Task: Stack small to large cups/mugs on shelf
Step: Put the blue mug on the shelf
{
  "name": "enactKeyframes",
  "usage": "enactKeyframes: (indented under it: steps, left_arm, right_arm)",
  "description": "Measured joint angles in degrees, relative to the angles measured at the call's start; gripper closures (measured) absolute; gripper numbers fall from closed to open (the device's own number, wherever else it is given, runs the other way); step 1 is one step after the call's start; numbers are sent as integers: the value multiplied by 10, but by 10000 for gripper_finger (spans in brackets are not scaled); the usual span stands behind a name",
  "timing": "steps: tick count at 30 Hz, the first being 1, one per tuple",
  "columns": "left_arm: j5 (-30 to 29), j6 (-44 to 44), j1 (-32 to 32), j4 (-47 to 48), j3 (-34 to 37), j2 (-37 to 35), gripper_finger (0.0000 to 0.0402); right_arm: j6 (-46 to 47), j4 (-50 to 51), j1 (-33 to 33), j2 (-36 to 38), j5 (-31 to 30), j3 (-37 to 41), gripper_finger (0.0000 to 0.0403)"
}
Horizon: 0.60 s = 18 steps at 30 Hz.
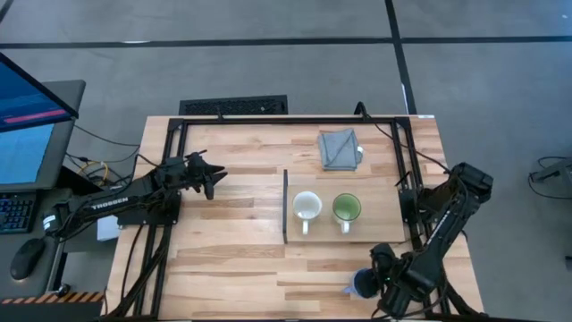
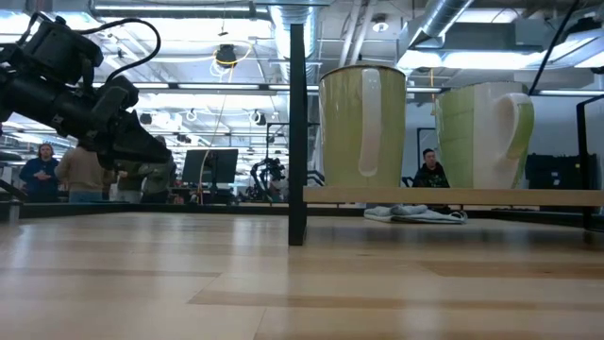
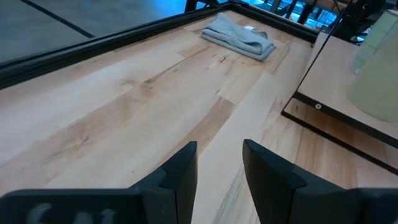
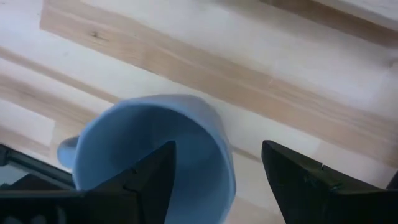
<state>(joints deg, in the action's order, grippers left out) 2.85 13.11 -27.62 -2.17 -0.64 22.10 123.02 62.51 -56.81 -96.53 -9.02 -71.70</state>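
On the shelf two mugs stand upright side by side near its front edge — the cream-white mug by the dark strip, the green-lined mug beside it, both empty, handles pointing toward the tabletop's front edge. The blue-grey mug sits upright and empty at the front right corner of the tabletop, mouth up, with the right claw spread wide around its rim. The left claw, narrowly parted and holding nothing, hovers over the left half — a folded grey cloth lies near the back edge.

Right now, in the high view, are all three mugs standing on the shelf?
No: only the cream-white mug and the green-lined mug stand on the shelf; the blue mug is on the tabletop at the right gripper.
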Motion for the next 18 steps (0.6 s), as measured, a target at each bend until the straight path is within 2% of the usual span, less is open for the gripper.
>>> enactKeyframes:
  steps: [10, 18]
  left_arm:
    - [4, -4, 0, 1, 0, 0, 283]
    - [12, -4, 0, 1, 0, 0, 283]
  right_arm:
    - [-11, -17, 6, -17, 20, 0, 145]
    - [-2, -11, 6, -18, 32, 0, 186]
